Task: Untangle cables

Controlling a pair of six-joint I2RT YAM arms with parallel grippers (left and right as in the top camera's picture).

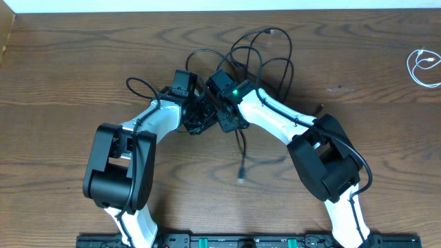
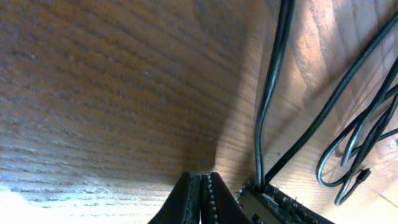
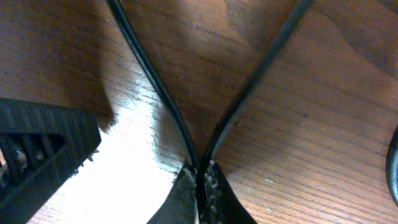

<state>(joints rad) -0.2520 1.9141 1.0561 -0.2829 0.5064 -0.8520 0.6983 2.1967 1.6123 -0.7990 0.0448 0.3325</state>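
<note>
A tangle of thin black cables point(image 1: 258, 58) loops on the wooden table just behind both grippers. One black strand runs forward to a small plug end point(image 1: 241, 176). My right gripper point(image 1: 226, 118) is shut on a black cable point(image 3: 245, 93); two strands leave its jaws point(image 3: 200, 171) in a V. My left gripper point(image 1: 200, 118) sits right beside it on the left. Its jaws point(image 2: 200, 186) are pressed together with no cable visible between them. Black cable loops point(image 2: 348, 149) lie to its right. The thin white cable point(image 1: 422, 65) lies coiled alone at the far right.
The wooden table point(image 1: 69, 76) spans the view, with its back edge point(image 1: 220, 9) at the top. The right gripper's body point(image 2: 273, 202) shows close beside the left jaws. The left gripper's body point(image 3: 37, 149) shows at the left of the right wrist view.
</note>
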